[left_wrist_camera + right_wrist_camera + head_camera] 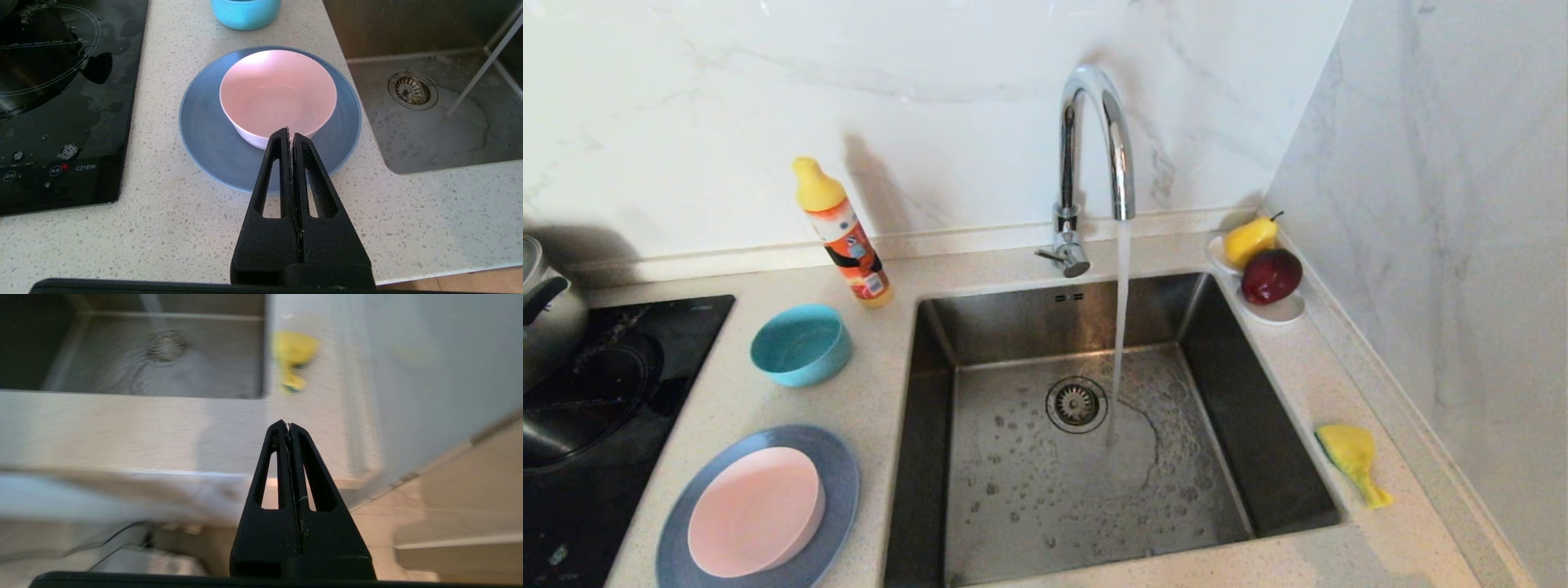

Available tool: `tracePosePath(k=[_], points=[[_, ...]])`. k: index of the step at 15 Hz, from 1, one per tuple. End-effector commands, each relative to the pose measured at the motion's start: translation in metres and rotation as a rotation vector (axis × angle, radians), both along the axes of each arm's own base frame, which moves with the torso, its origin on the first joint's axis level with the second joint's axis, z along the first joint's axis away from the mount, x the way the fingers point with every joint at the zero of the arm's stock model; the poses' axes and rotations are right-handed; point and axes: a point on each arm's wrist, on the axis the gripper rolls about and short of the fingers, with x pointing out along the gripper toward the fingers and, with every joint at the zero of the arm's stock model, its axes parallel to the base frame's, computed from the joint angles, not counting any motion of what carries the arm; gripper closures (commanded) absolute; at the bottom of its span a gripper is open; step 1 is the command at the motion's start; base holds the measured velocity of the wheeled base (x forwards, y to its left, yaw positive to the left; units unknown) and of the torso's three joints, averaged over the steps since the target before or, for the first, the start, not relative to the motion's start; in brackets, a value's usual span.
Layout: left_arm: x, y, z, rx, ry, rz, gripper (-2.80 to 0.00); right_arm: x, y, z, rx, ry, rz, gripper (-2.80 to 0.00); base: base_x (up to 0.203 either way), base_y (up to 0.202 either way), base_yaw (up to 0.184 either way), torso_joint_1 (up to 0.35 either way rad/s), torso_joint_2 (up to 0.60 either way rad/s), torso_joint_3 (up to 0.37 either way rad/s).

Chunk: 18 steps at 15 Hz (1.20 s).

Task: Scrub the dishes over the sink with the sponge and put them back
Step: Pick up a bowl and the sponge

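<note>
The sponge (1352,460) lies on the counter just right of the sink (1086,457). Left of the sink, the pink bowl (756,510) sits in the plate (837,482), the teal bowl (800,345) behind. Left gripper (290,130) and right gripper (288,424) are clenched, empty.

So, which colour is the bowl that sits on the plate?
Pale pink; the bowl on the grey-blue plate shows best in the left wrist view.
</note>
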Motion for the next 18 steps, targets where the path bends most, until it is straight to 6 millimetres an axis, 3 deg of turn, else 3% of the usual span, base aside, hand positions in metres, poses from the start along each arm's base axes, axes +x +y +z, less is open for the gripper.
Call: tracePosePath(k=[1, 5, 9, 14, 18], points=[[0.0, 0.0, 0.0, -0.001, 0.004, 0.0, 0.0, -0.008, 0.001, 0.033, 0.002, 0.015, 0.054, 0.0, 0.0, 0.0, 0.0, 0.0, 0.0, 0.0], [0.0, 0.0, 0.0, 0.001, 0.004, 0.0, 0.0, 0.027, 0.002, 0.071, -0.035, 0.225, 0.076, 0.0, 0.0, 0.0, 0.0, 0.0, 0.0, 0.0], [0.0, 0.0, 0.0, 0.0, 0.004, 0.0, 0.0, 0.081, 0.001, 0.084, -0.136, 0.443, 0.073, 0.0, 0.0, 0.0, 0.0, 0.0, 0.0, 0.0], [0.0, 0.0, 0.0, 0.0, 0.004, 0.0, 0.0, 0.145, 0.0, 0.076, -0.188, 0.65, 0.049, 0.0, 0.0, 0.0, 0.0, 0.0, 0.0, 0.0], [0.0, 0.0, 0.0, 0.001, 0.004, 0.0, 0.0, 0.18, 0.003, 0.06, -0.15, 0.746, 0.046, 0.0, 0.0, 0.0, 0.0, 0.0, 0.0, 0.0]])
